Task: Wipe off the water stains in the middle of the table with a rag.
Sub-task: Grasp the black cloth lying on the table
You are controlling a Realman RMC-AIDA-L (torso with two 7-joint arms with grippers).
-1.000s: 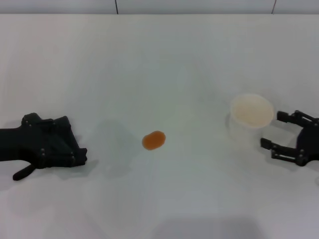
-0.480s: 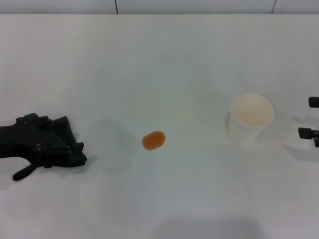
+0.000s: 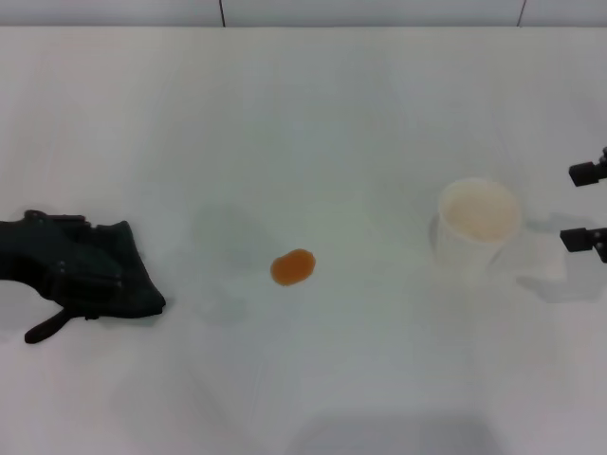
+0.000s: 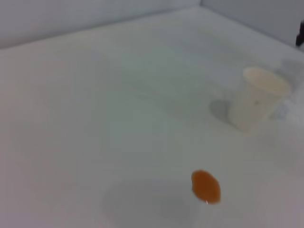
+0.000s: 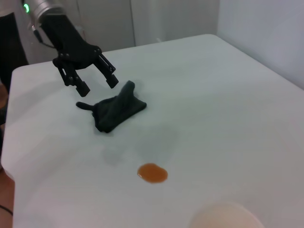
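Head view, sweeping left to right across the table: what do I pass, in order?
Left claw over the rag (the two overlap) → water stains → paper cup → right claw at the right edge of the table.

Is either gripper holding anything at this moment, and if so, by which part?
Nothing is held. The left gripper hangs open above the rag without touching it. The right gripper is open at the table's edge, apart from the cup.
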